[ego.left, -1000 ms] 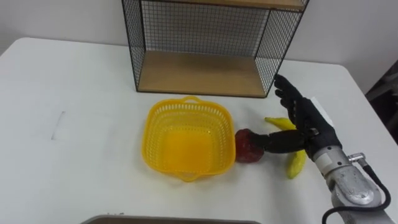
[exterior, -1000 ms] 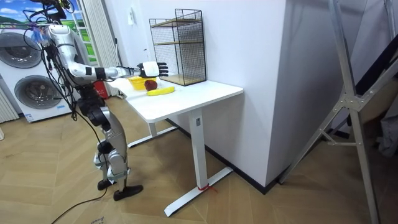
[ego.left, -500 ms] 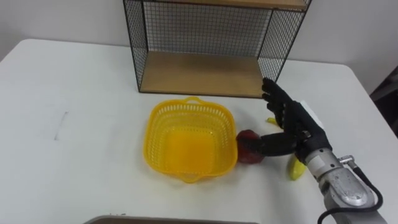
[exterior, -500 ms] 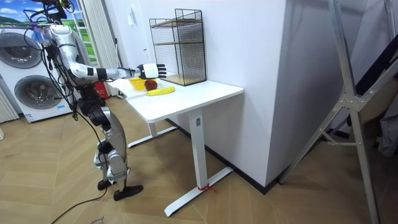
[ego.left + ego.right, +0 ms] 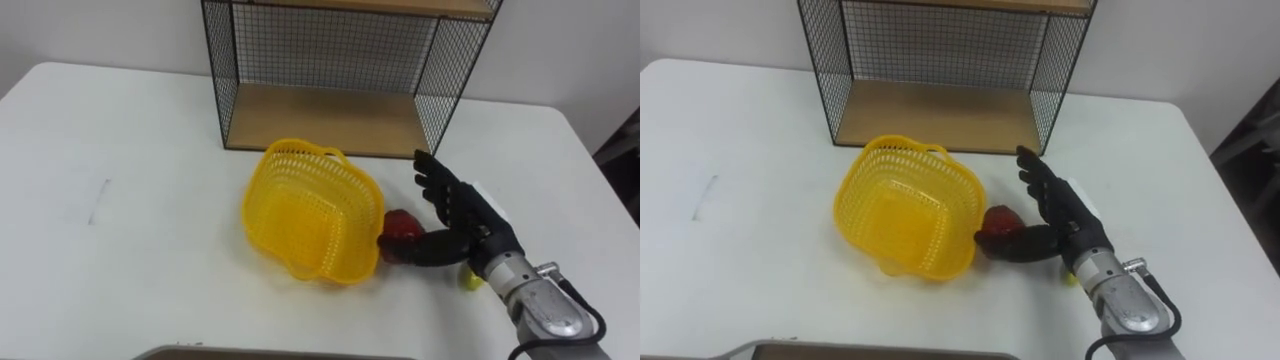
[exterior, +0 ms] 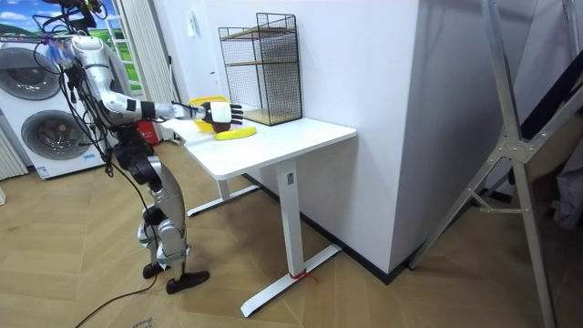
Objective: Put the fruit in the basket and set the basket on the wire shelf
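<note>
Open right hand against the apple, basket tipped beside it.

The straight, spread fingers (image 5: 438, 188) of the right hand (image 5: 468, 226) point toward the black wire shelf with a wooden floor (image 5: 325, 116), and the thumb (image 5: 420, 252) lies stretched along the near side of the dark red apple (image 5: 401, 224), touching it. The apple sits on the white table (image 5: 130, 200) between thumb and fingers, and seems to press on the outer wall of the yellow perforated plastic basket (image 5: 300, 205), which stands tilted with its apple-side rim raised and nothing inside it. A yellow banana (image 5: 467, 279) peeks out from behind the wrist. In the room view the robot stands at the table's long side, right arm stretched over the top.
</note>
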{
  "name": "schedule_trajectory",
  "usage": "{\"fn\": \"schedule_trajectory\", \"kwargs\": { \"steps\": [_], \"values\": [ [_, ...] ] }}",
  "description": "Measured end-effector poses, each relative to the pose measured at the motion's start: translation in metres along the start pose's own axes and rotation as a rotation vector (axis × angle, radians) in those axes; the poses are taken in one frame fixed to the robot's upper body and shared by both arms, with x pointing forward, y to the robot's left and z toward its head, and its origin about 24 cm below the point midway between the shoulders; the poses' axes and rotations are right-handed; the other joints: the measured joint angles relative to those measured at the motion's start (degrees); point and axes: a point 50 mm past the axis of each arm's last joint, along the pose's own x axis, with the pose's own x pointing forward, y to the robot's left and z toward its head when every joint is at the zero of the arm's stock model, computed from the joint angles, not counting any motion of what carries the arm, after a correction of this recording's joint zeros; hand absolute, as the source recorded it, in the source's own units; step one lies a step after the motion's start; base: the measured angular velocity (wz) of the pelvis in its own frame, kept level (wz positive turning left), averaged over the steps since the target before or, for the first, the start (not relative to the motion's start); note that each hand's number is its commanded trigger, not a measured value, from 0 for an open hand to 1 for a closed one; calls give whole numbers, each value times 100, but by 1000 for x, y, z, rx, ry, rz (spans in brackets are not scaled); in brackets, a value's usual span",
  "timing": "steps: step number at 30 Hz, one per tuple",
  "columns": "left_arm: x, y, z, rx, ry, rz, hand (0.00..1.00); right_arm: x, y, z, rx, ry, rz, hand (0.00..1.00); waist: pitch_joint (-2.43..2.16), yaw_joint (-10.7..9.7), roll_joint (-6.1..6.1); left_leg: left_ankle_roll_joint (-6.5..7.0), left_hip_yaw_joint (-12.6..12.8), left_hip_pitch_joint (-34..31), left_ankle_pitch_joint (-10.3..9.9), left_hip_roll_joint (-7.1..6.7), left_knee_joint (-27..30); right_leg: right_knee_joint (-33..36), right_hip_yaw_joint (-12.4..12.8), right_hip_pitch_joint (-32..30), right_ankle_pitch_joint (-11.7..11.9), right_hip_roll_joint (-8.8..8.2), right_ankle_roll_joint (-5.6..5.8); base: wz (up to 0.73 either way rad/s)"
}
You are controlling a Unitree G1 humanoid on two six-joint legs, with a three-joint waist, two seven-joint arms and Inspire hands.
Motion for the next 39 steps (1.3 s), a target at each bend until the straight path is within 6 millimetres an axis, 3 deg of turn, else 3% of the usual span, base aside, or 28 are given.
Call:
{"fn": "schedule_trajectory", "kwargs": {
  "steps": [11,29,30,31,32,33,34,39],
  "values": [
    [0,-2,1,18,-4,-10,0,0,6,-11,5,51,34,0,23,-6,-11,0,0,-3,0,-2,-2,-2,12,-1,3,2,3,0],
    [0,-3,1,26,10,-12,0,0,6,-10,2,50,50,0,17,-8,69,1,-5,-4,-1,-1,-11,0,3,-3,4,4,2,0],
    [0,-3,1,26,10,-12,0,0,6,-10,1,50,50,18,17,-21,72,0,-8,-5,-1,-1,-15,0,3,-3,4,4,2,0],
    [0,-3,1,26,10,-12,0,0,6,-10,-4,49,51,53,17,-24,79,1,-15,-11,-1,-2,-36,0,1,-3,4,4,2,0],
    [0,-3,1,26,10,-12,0,0,6,-10,-17,50,52,71,15,-31,86,1,-27,-12,-1,-2,-47,-3,1,-4,4,5,2,3],
    [0,-3,1,26,9,-12,0,0,6,-10,-29,50,53,74,14,-31,86,1,-30,-14,-1,-2,-49,-4,0,-6,4,5,2,0],
    [0,-3,2,27,8,-11,0,0,6,-9,-51,50,52,100,14,-31,86,1,-31,-16,-1,-2,-51,-7,0,-8,4,7,2,0],
    [1,-2,2,29,7,-9,0,0,-2,-7,-167,61,2,100,-6,-19,75,1,-47,7,0,-1,-35,-16,-17,21,4,8,2,0]
  ]
}}
